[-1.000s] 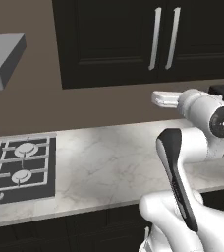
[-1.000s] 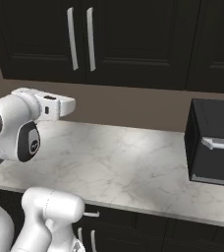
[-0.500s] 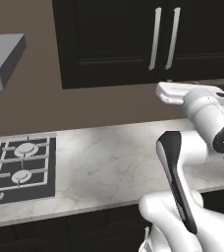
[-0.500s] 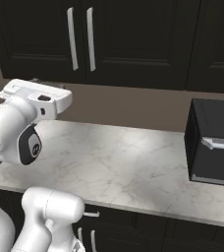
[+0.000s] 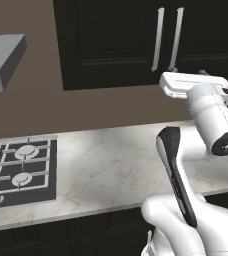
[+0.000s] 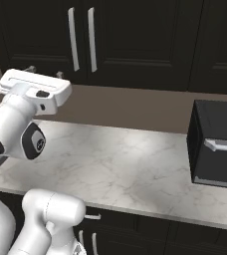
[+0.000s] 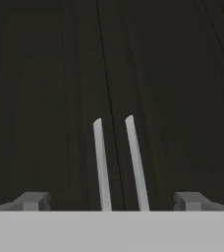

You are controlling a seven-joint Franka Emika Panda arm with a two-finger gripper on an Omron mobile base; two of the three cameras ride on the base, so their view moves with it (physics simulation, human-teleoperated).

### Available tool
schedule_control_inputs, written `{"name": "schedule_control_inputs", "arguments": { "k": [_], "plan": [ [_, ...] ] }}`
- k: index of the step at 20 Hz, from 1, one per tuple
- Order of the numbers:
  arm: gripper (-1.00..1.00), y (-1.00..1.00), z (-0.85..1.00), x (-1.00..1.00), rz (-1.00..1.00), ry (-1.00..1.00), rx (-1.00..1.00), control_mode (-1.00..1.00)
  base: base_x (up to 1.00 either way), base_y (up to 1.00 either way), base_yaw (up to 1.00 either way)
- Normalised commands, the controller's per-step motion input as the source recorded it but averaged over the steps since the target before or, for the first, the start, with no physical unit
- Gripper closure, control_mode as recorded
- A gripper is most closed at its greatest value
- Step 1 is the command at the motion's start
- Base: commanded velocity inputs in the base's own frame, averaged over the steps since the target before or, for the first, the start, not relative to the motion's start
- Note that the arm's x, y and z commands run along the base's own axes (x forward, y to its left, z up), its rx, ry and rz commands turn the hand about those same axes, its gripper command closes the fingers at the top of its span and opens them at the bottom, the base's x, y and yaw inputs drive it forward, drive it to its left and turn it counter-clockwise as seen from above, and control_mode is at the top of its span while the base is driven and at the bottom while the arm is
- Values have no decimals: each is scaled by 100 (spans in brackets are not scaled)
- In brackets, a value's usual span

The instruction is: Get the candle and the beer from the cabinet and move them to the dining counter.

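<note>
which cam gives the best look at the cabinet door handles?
Hand view: the two handles stand centred between the open gripper's fingertips, filling the lower middle against the closed cabinet doors. Left base view shows them from the side, upper right, above the hand. Right base view shows them full length, upper left, but smaller.

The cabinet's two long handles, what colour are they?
Silver, against the black-brown cabinet doors; the handles show best in the right base view.

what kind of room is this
A kitchen, rendered rather than real. A gas hob is set into a marble counter, and a tall dark cabinet with long silver bar handles hangs on the wall above.
</note>
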Motion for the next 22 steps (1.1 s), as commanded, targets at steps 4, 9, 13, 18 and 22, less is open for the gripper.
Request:
{"name": "schedule_control_inputs", "arguments": {
  "k": [4,9,13,18,22],
  "plan": [
    [-100,16,24,4,1,0,-1,-100,0,0,0],
    [-100,23,13,19,0,1,-6,-100,0,0,0],
    [-100,8,6,23,0,1,-7,-100,0,0,0],
    [-100,0,0,20,1,0,-9,-100,0,0,0],
    [-100,-2,0,25,0,0,-5,-100,0,0,0]
  ]
}}
